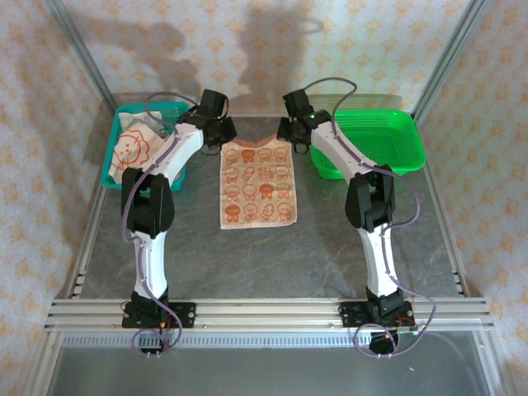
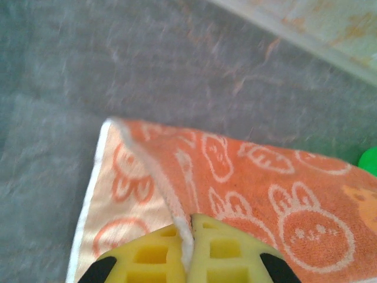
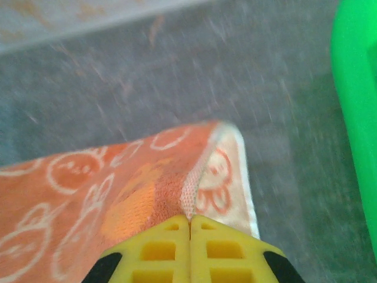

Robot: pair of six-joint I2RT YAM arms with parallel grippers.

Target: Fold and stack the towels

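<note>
The towel [image 1: 258, 188] was mid-table, its far edge lifted. The left gripper [image 2: 189, 223] pinched its far left corner, the right gripper [image 3: 189, 219] its far right corner. A second towel [image 1: 132, 148] sat in the teal basket [image 1: 110, 169], far left.

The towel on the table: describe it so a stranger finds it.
On the grey table, look between the teal basket and green basket. The towel is spread, far corners pinched and lifted by left gripper and right gripper; the other towel sits crumpled in the teal basket.
</note>
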